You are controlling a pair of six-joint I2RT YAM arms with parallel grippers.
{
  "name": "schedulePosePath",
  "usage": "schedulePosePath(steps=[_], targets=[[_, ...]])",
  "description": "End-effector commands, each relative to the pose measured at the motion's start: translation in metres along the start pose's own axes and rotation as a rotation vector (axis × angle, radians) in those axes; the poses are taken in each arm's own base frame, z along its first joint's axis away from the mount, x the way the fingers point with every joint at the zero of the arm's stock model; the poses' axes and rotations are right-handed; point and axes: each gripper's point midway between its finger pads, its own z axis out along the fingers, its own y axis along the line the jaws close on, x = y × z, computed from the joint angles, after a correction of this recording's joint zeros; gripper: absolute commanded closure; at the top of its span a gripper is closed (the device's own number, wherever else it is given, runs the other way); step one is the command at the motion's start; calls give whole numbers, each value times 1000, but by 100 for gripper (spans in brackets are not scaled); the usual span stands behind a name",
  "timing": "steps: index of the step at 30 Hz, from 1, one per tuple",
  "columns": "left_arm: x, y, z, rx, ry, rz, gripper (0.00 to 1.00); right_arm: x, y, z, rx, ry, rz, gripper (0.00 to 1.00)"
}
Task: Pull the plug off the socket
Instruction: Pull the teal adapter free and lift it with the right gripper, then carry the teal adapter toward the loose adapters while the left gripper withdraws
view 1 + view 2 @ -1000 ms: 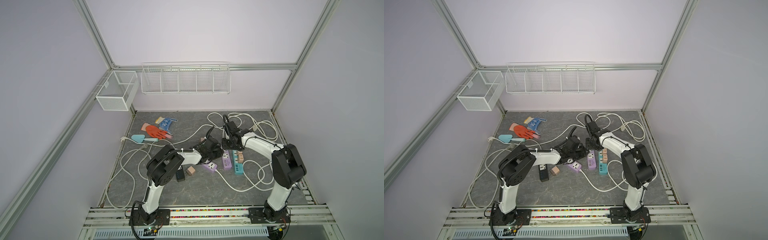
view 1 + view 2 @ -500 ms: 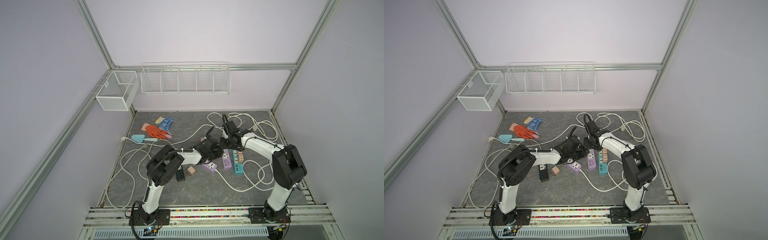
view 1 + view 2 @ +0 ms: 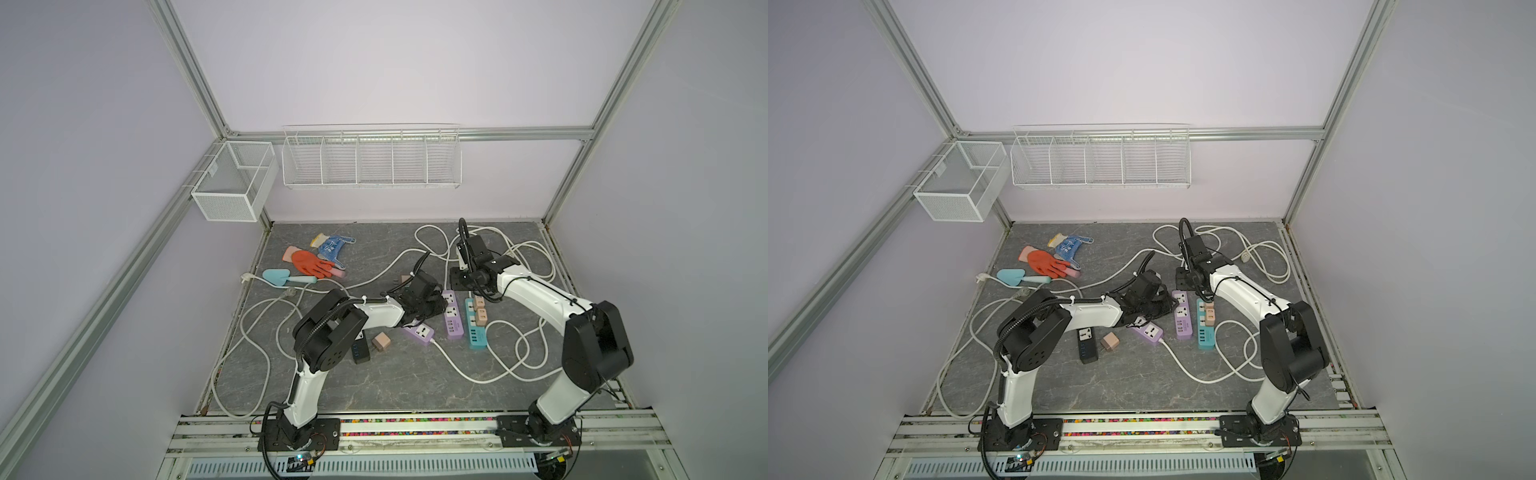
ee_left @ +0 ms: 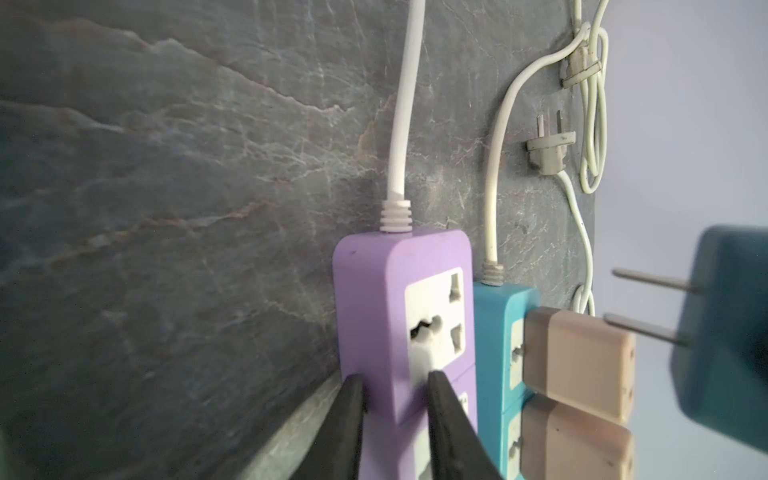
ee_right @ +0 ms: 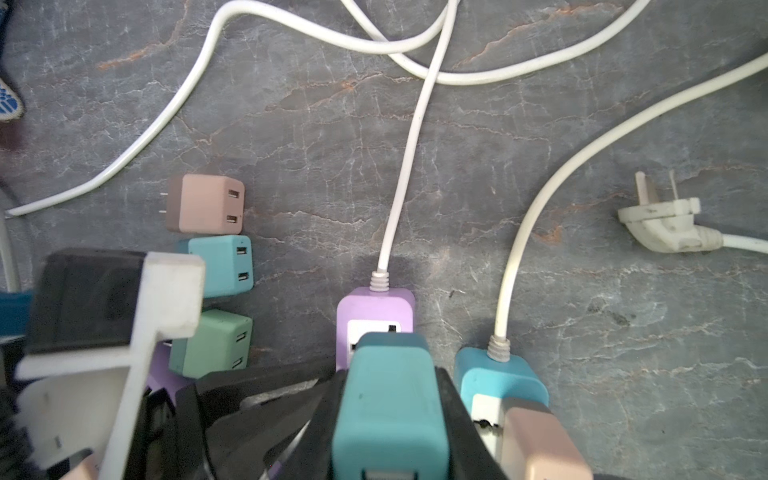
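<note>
Teal plug (image 5: 388, 411) clamped in right gripper (image 5: 390, 382), prongs free.

soft, even light from above fills both top views; shadows are faint. in the wrist views the nearest things are blurred, like the teal plug (image 4: 731, 328).
</note>
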Motion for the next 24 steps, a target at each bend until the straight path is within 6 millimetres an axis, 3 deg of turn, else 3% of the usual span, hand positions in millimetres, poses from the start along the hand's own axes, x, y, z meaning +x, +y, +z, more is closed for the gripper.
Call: schedulePosePath(steps=[1, 6, 11, 17, 24], targets=[[17, 22, -4, -129, 64, 50, 71, 2, -1, -16, -43, -19, 5, 92], [-11, -4, -29, -107, -2, 103, 69, 4, 2, -33, -94, -47, 23, 91], [-33, -12, -65, -105, -81, 137, 67, 1, 10, -46, -150, -73, 23, 91], [-48, 1, -111, -116, -166, 123, 65, -2, 27, -48, -219, -92, 14, 89], [-61, 32, -153, -182, -245, 98, 63, -17, 59, -28, -322, -88, 46, 90]])
